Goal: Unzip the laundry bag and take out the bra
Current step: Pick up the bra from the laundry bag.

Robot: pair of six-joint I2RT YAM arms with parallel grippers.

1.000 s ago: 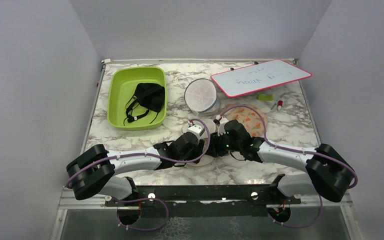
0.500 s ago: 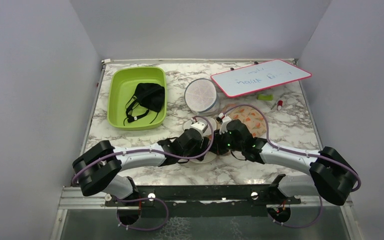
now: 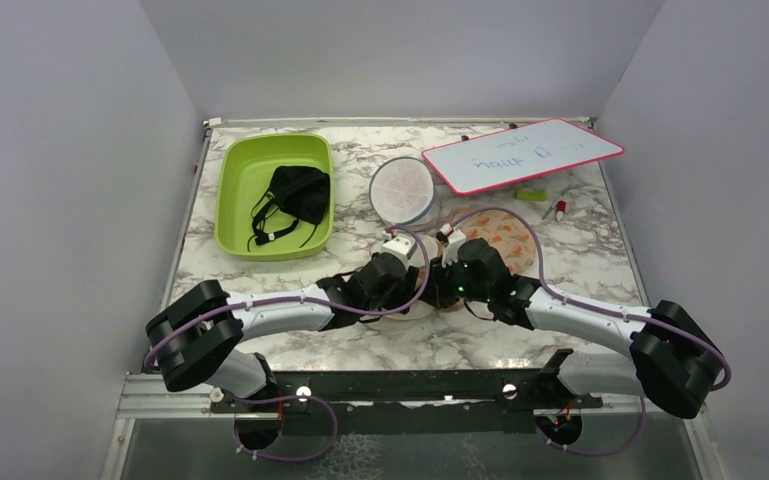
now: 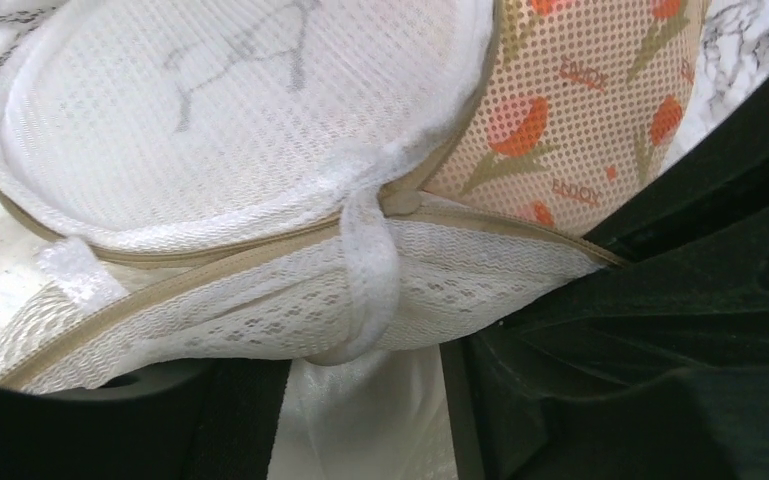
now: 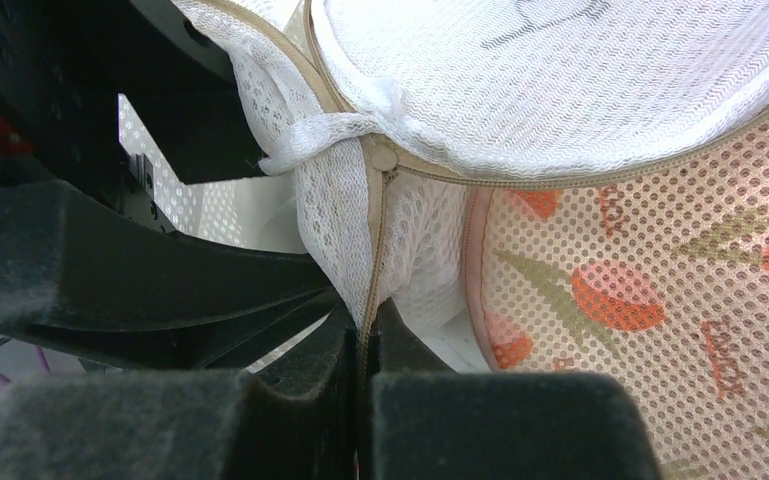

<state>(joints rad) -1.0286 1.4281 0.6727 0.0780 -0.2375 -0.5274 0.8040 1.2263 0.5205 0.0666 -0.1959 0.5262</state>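
- right gripper [image 5: 360, 365] pinched tight on tan zipper seam [image 5: 372, 250] of round white mesh laundry bag [image 5: 560, 80], bag face just above fingertips
- left gripper [image 4: 365, 425] half-spread, bag's mesh wall loose between
- small black fabric bra [image 3: 298, 195] well apart, in lime-green plastic tray [image 3: 245, 175]

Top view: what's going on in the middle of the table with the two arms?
Both arms are at the laundry bag, which sits next to an orange floral pouch. The right gripper is shut on the bag's tan zipper seam. The left gripper has the bag's white mesh between its jaws, though it is not clamped. The zip looks open along part of the stretch in view. A black bra lies in the green tub at the far left.
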